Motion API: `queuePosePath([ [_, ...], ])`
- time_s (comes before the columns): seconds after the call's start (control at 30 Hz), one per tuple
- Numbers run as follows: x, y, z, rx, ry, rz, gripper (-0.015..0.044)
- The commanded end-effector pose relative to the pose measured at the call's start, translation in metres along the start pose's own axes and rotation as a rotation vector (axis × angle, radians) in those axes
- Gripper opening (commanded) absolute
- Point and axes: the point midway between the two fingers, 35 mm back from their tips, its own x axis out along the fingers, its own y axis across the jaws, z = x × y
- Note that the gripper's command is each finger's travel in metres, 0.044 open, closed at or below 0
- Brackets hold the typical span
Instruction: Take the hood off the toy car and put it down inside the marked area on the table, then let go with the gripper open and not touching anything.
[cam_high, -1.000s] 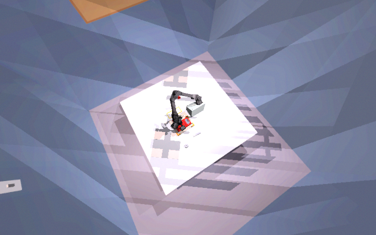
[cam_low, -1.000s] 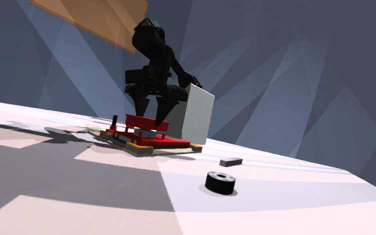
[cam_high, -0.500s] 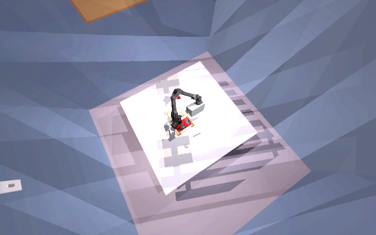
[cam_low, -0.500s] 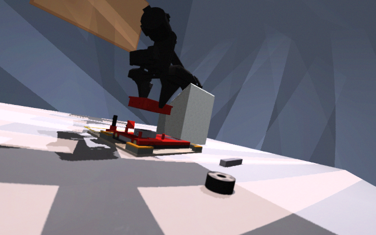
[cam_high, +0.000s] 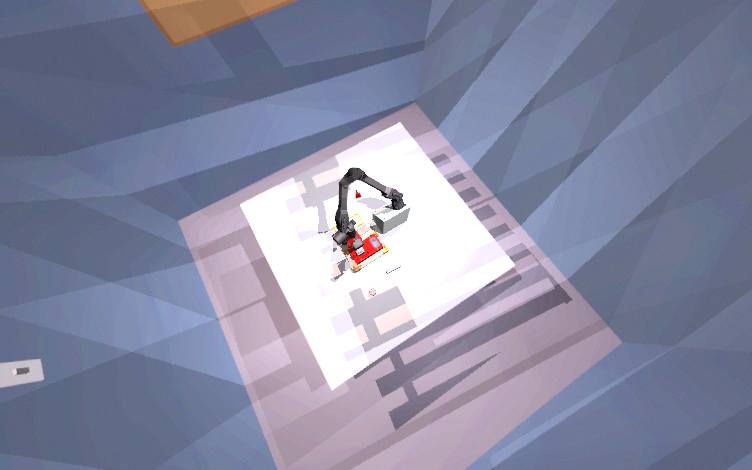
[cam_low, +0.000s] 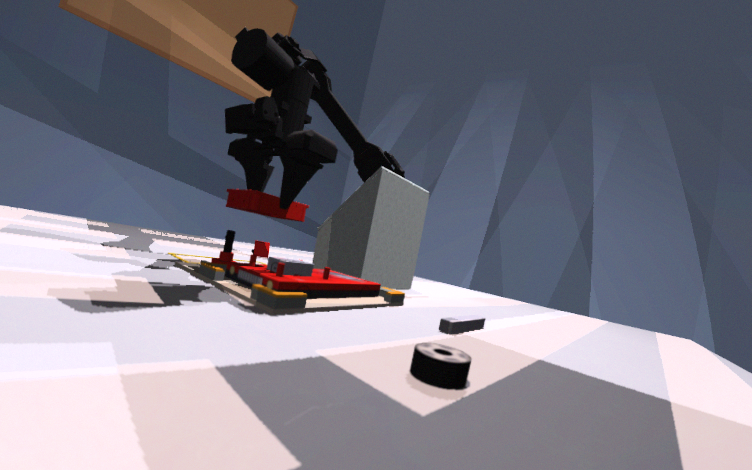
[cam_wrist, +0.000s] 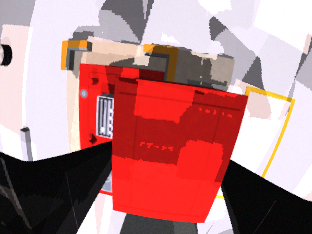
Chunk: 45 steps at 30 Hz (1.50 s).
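The red hood (cam_low: 246, 201) (cam_wrist: 175, 150) is off the car and up in the air, slightly tilted in the exterior view. My gripper (cam_low: 271, 199) (cam_wrist: 168, 155) is shut on the hood, with one finger on each side. The red toy car (cam_high: 368, 253) (cam_low: 343, 281) (cam_wrist: 87, 125) stands below with its grey engine block (cam_low: 291, 266) (cam_wrist: 104, 116) showing. The marked area, a yellow outline (cam_wrist: 270, 94), lies on the table beside the car, to the right of the hood in the wrist view. The hood hides part of the car there.
The car sits on a beige board (cam_low: 332, 303) with orange-topped corner brackets. A black post (cam_low: 229, 242) stands at its far left end. A tall grey box (cam_high: 392, 220) (cam_low: 396, 232) stands behind. A black wheel (cam_low: 440, 368) and a grey bar (cam_low: 461, 324) lie in front.
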Motion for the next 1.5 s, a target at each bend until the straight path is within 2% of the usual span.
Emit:
queuePosePath([
  [0.0,-0.001,-0.018,-0.003,-0.006,-0.002,-0.002,0.0000],
  [0.73,-0.006,-0.131,-0.038,0.001,-0.002,-0.023,0.0000],
  [1.47,0.010,-0.133,-0.038,0.002,-0.002,-0.023,0.0000],
])
